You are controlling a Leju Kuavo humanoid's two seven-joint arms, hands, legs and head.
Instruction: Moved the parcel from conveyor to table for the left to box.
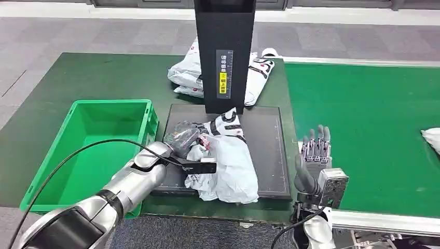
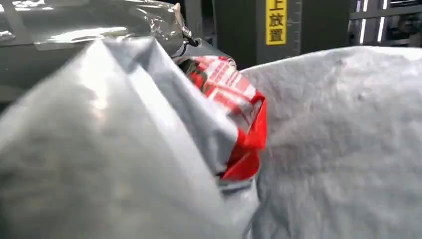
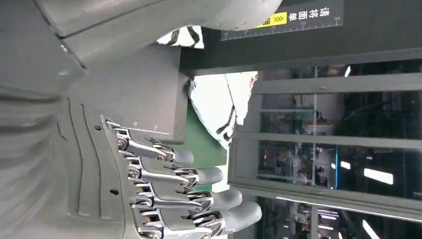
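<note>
**On the scale plate: the parcel is lying under the left hand**

Across the far right, the green conveyor belt is spreading flat and felt-like, carrying another white bag at its right edge. Left of it, the darker green table is bearing a black post with a yellow label, a heap of white poly mailers at the far side, and a hard green plastic crate on the near left.

Between crate and belt, a matte black scale plate is holding the parcel: a crumpled white poly bag, slick and soft, with black print and a red patch, its long axis running near to far.

At the parcel's left end, the left hand is reaching in, appearing to be gripping the wrinkled film. It is about as near as the right hand; the crate is lying just to its left.

Beside the plate's right edge, the right hand is hovering with fingers straight and apart, holding nothing.
</note>
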